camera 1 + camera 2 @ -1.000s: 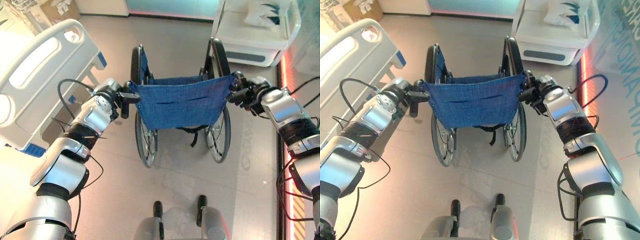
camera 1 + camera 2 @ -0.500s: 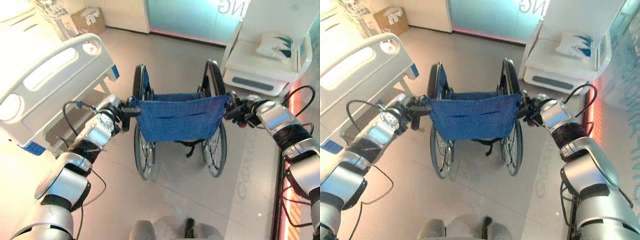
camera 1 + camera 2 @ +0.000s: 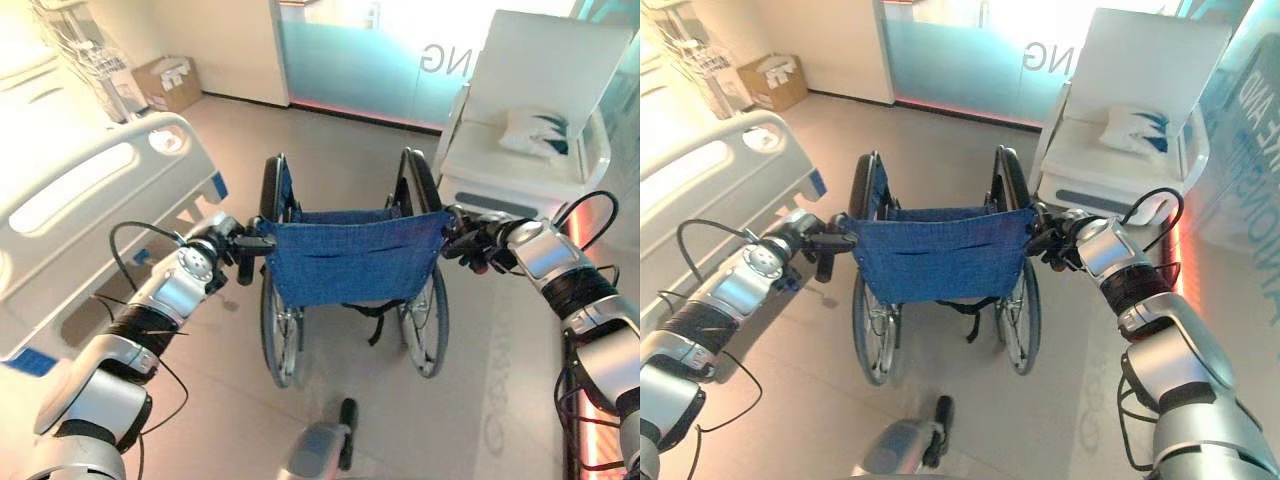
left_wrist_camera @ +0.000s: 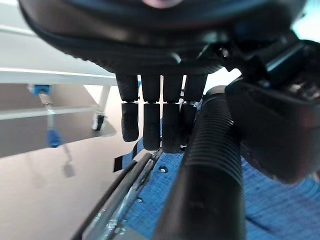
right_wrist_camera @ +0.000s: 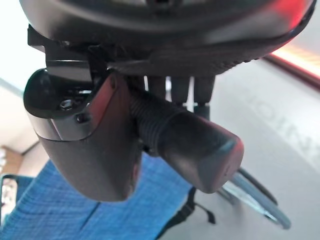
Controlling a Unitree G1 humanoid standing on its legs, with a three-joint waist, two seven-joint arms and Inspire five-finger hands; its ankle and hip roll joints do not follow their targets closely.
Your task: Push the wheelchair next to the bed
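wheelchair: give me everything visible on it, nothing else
The wheelchair stands upright on the floor, its back toward the robot: blue fabric backrest, black frame, two large spoked wheels, black ribbed push handles. The bed is to its left, apart. The left hand and right hand each curl round a handle.

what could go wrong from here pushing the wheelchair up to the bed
1. The bed lies on the left of the wheelchair, close to the left hand; a straight push may scrape the footboard.
2. The white armchair stands ahead on the right; overshooting might hit it.
3. The right hand holds the push handle near its end, so it may slip off.
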